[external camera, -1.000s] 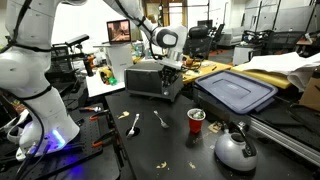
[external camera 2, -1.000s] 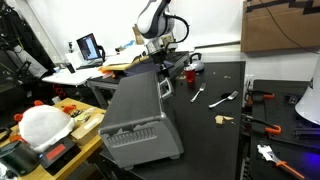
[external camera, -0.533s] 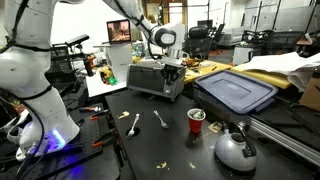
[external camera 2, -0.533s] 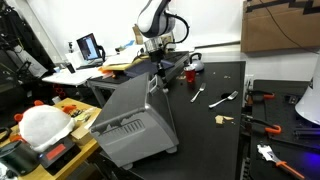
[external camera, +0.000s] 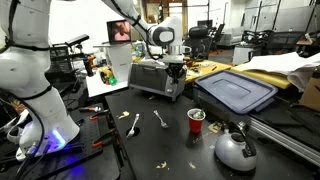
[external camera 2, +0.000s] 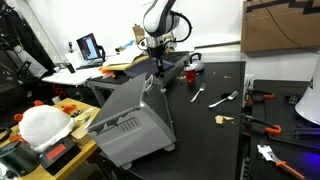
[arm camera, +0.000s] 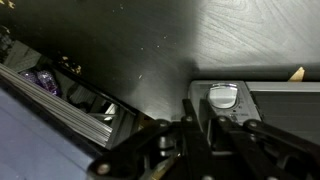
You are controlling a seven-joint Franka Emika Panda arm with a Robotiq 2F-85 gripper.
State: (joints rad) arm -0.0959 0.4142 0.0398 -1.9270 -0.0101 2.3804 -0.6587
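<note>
A silver toaster (external camera: pixel 150 78) stands on the black table in both exterior views, large in the foreground (external camera 2: pixel 130 125) of the second and turned at an angle. My gripper (external camera: pixel 176 72) is at the toaster's end face (external camera 2: pixel 155 72). In the wrist view the fingers (arm camera: pixel 200 135) are close together at the toaster's end panel, just below a round silver knob (arm camera: pixel 224 96). They look shut on a part of the toaster there; what lies between them is dark and hard to make out.
A red cup (external camera: pixel 196 120) (external camera 2: pixel 187 75), a spoon (external camera: pixel 134 124) and a fork (external camera: pixel 160 120) lie on the table near the toaster. A silver kettle (external camera: pixel 235 148) sits in front, a blue bin lid (external camera: pixel 235 90) behind. A laptop (external camera 2: pixel 88 46) stands on the side desk.
The gripper has moved a little sideways with the toaster's end, and the toaster has swung round and tipped slightly on the table.
</note>
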